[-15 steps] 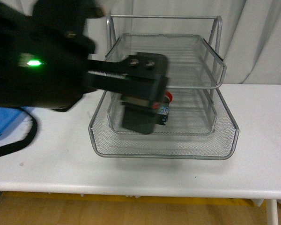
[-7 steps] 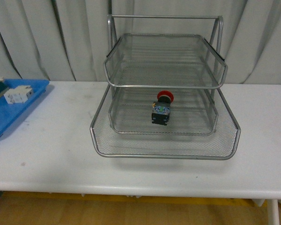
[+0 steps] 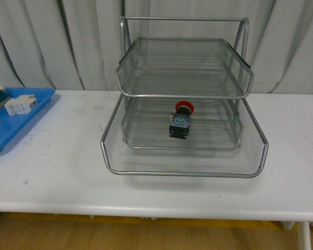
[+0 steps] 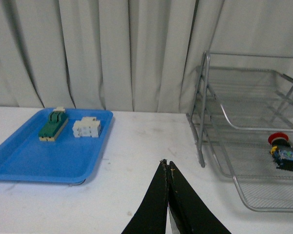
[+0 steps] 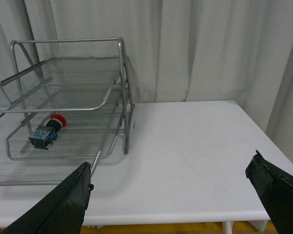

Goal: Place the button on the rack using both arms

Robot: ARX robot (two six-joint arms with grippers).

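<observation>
Red-capped button (image 3: 180, 121) lying on side, rack (image 3: 182, 94) lower tier, mid-tray; left pincer (image 4: 167, 166) closed, empty; right pincer (image 5: 172, 163) wide apart, empty. Risk: jolt to sliding tier rolls button off mesh.

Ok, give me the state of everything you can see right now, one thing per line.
button: lying on its side on a lower tier of the rack, no gripper touching it.
rack: upright on the table.
left gripper: shut, holding nothing.
right gripper: open, empty.
blue tray: holds a green block and a white block.
</observation>
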